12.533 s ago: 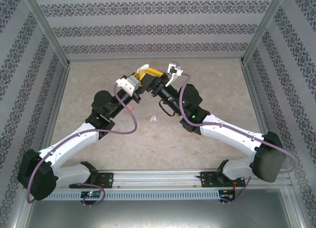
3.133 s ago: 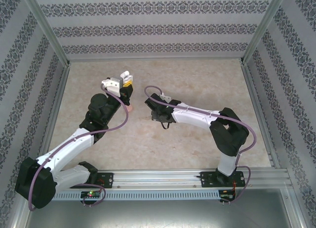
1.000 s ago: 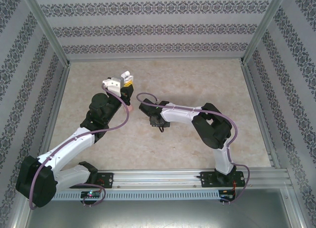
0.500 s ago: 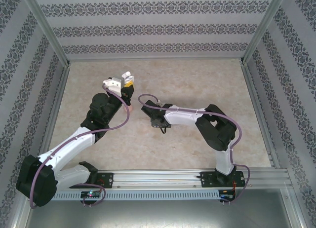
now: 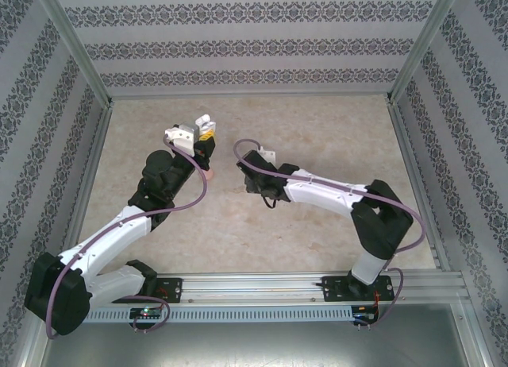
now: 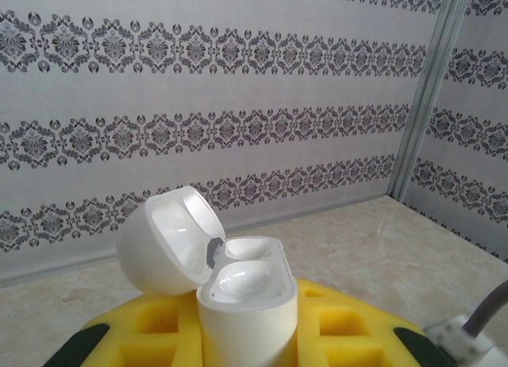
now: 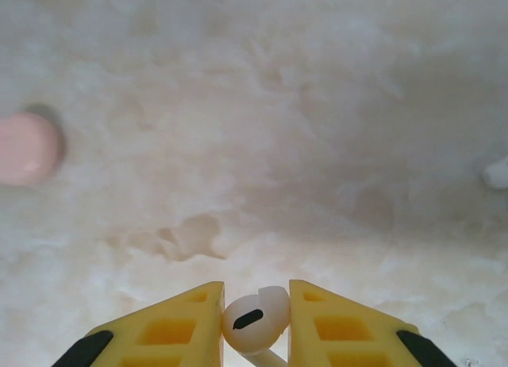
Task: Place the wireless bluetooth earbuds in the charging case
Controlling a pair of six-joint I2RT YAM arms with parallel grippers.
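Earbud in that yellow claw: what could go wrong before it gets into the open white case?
1. The right claw pinches the white earbud only by its rounded head, so it might twist or pop out.
2. The charging case in the left claw has small shaped wells, so a tilted bud may jam at the rim.
3. Its open lid stands up on one side and could get bumped on approach.

Raised left claw [image 5: 205, 129] grips white case [image 5: 204, 119] between yellow pads [image 5: 209, 132]; right claw [image 5: 248, 179] low over beige table [image 5: 333, 137], nearby.
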